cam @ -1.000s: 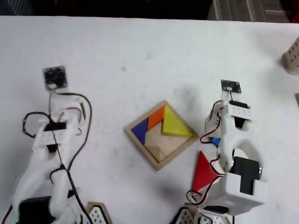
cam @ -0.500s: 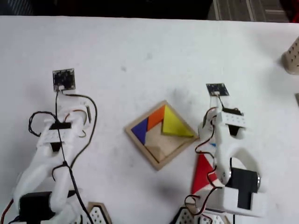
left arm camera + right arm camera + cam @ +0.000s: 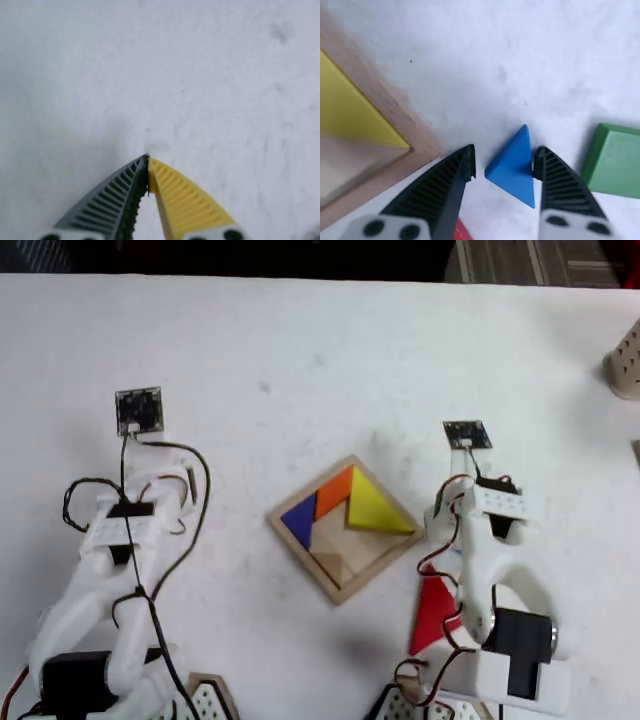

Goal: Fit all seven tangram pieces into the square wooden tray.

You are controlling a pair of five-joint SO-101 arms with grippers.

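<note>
**Right claw straddles a small blue triangle beside the tray**

The right claw (image 3: 504, 162) stands open just beside the square wooden tray (image 3: 385, 107), at the corner where the yellow triangle (image 3: 350, 110) lies. The small blue triangle (image 3: 515, 167) lies flat on the bench (image 3: 200, 75) between its fingers. One finger looks to touch the triangle's edge and the other is apart from it (so nothing is gripped yet). That straddle seems set for a pinch across the piece, the likely lead-in to lifting it over the rim. A green piece (image 3: 615, 160) lies just past the blue one, farther from the tray.

The left claw (image 3: 148, 160) is closed on nothing above bare bench. It is well apart from the tray, on the dark blue piece's side, apparently parked clear of the working arm.

The right wrist view gives the grasp, and the high view gives the tally. The yellow triangle, an orange piece (image 3: 335, 492) and a dark blue piece (image 3: 300, 518) sit in the tray, with bare wood in the rest. A red triangle (image 3: 432, 608) lies on the bench near the tray, by the right arm. By my count four pieces remain.
</note>
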